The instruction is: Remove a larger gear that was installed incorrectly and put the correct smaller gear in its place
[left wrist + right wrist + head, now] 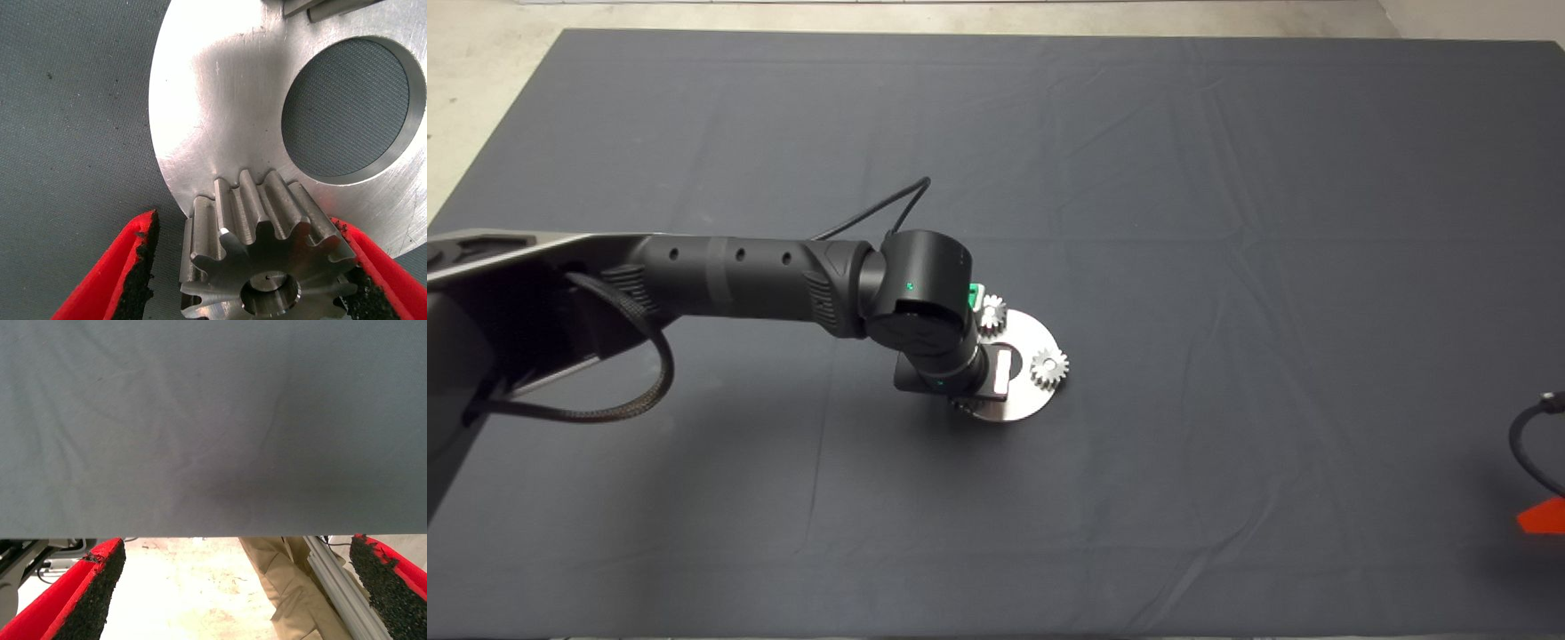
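A round silver plate [1021,342] with a big round hole [347,107] lies mid-mat. My left gripper [243,220] is open around a silver gear [267,253] that sits on a pin at the plate's rim. One pad [363,293] touches the gear's teeth and the other pad [137,267] stands a little apart. The left arm [920,302] hides this gear in the head view. The gear at the plate's right rim [1049,365] has pointed, star-like teeth and seems to be the larger gear. A smaller gear [992,316] sits at the plate's far rim.
My right gripper [1543,516] waits at the mat's lower right edge, open and empty [233,550]. Its wrist view shows the mat's edge, pale floor and a person's leg [287,587] in khaki trousers. A black cable [1525,440] loops beside it.
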Robot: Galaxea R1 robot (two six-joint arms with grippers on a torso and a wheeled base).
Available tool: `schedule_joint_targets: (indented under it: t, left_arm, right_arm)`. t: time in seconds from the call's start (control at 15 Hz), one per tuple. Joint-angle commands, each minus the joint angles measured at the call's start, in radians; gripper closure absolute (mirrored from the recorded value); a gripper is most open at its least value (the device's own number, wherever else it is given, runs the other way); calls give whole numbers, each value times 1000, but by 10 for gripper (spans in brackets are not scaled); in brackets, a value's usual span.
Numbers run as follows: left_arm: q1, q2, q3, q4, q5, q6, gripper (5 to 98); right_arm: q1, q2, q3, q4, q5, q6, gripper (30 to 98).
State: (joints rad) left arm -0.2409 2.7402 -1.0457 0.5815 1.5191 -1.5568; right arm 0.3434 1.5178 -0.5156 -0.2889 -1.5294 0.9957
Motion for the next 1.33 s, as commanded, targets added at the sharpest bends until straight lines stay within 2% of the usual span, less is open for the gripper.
schedule_joint_targets:
  t: [0.0,0.27,0.73,1.27]
  left_arm:
    - [-8,2,-3,14,85,6,424]
    - [-8,0,-6,12,85,21,520]
    - [-8,0,-35,8,85,77,550]
    - [-14,-10,-21,0,88,88,582]
  right_arm:
    - [5,-7,16,-29,-72,7,397]
    - [5,-4,19,-29,-72,9,397]
    - [5,0,16,-29,-72,10,397]
    - [3,17,15,-29,-71,24,397]
